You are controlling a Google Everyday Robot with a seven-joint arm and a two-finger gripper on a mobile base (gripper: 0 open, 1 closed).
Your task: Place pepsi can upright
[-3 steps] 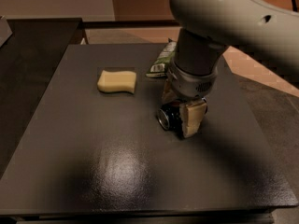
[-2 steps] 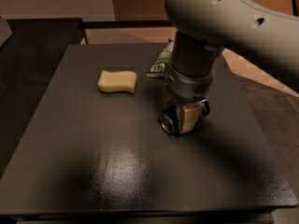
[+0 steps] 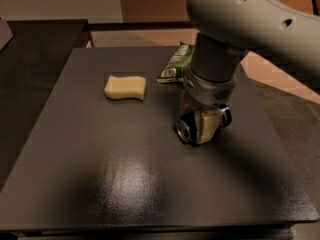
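The pepsi can (image 3: 186, 130) lies on its side on the dark table (image 3: 125, 184), right of the middle, with one silver end facing front-left and its other end (image 3: 226, 117) showing behind the finger. My gripper (image 3: 198, 124) reaches down from above and straddles the can. One beige finger pad (image 3: 206, 128) presses on its near side; the other finger is mostly hidden behind it. The can touches the tabletop.
A yellow sponge (image 3: 125, 87) lies at the back left of the table. A green crinkled snack bag (image 3: 175, 64) lies at the back, just behind my arm (image 3: 240, 19). The table's right edge is near the can; floor lies beyond.
The gripper has shifted slightly and its fingers have closed in around the can. The can has turned a little on the table.
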